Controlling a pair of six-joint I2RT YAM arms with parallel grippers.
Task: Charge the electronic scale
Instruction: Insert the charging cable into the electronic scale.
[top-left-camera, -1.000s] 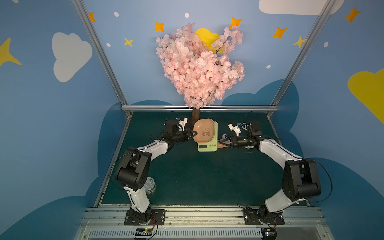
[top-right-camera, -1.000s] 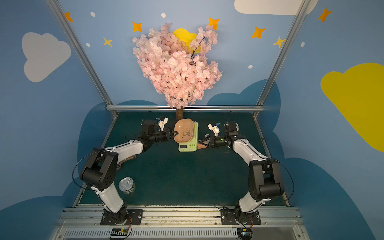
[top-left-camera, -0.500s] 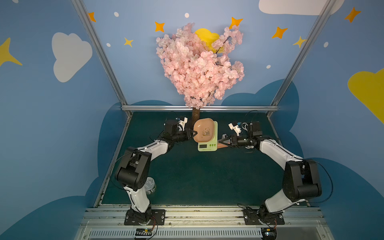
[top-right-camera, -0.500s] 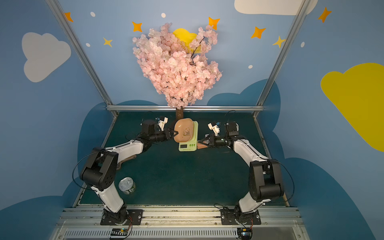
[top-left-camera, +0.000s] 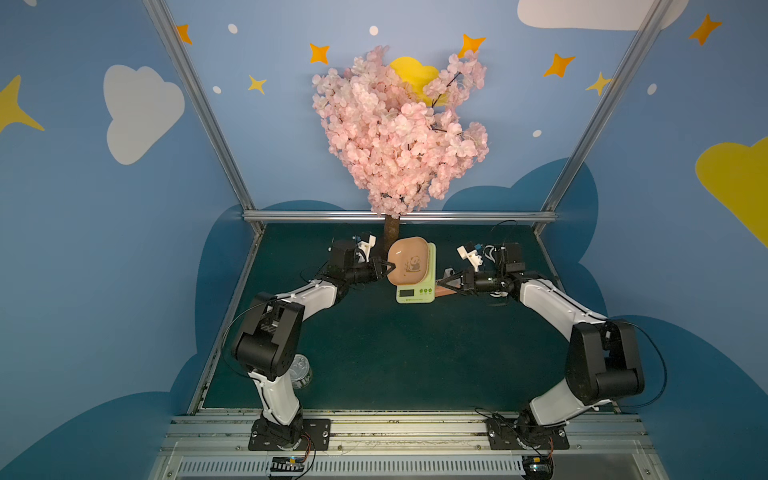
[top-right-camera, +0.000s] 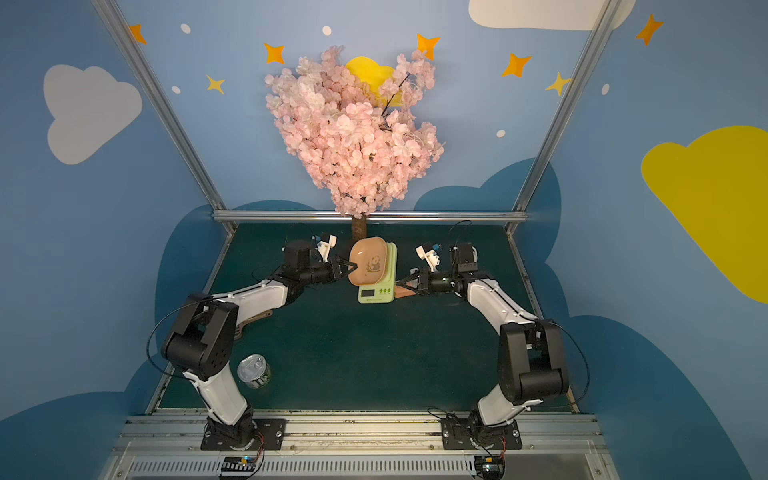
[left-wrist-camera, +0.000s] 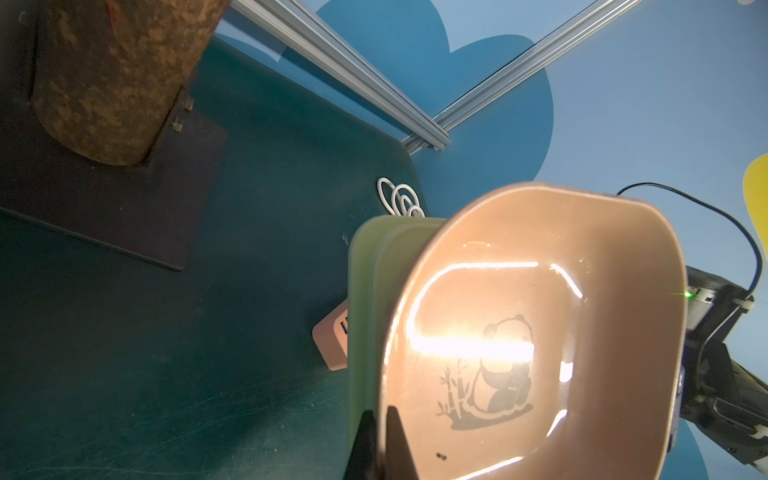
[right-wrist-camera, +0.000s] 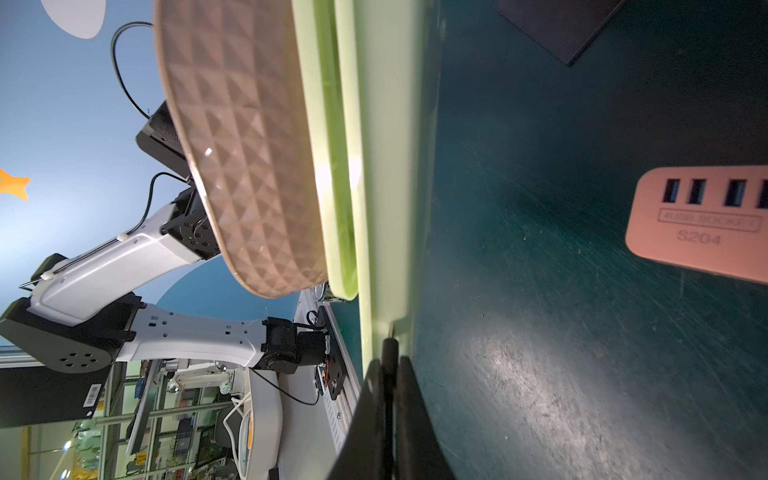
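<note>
Pale-green flat rectangular plastic scale (top-left-camera: 415, 296) is held up above the dark green tabletop (top-left-camera: 374, 353), just in front of the brown tree trunk (top-left-camera: 391, 232). Its glossy peach-pink panda tray (top-left-camera: 409, 259) sits flat against the green platform.

Left hand (top-left-camera: 385, 267) is closed, pinching the tray's thin rim. Right hand (top-left-camera: 439, 284) is closed on a small dark stub (right-wrist-camera: 389, 345), probably the charging plug, with its tip touching the scale's side edge.

Judgement: the scale is light, with a stiff, smooth shell, and will likely shift under a sideways push. The tray looks fixed to the scale, and its rim holds the scale up. A better hold is the green body's long edges, braced opposite the plug.
</note>
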